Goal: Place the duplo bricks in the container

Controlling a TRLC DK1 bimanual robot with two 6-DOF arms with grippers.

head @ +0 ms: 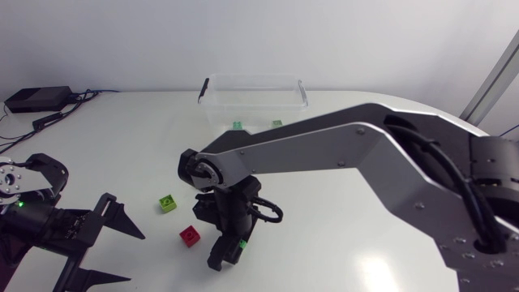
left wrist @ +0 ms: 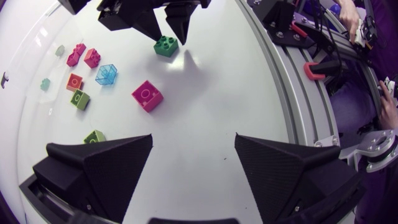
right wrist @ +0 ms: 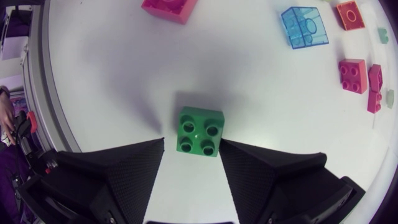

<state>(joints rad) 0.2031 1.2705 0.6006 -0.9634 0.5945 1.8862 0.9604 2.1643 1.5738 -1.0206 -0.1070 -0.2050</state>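
Our right pincer [right wrist: 193, 142] is spread apart low over the surface [right wrist: 112, 74], and the green duplo brick [right wrist: 200, 130] lies between its tips.

No text, number, label or sign can be read in any of the views. The studs on the green brick [right wrist: 200, 130] are too small and blurred to show any lettering.
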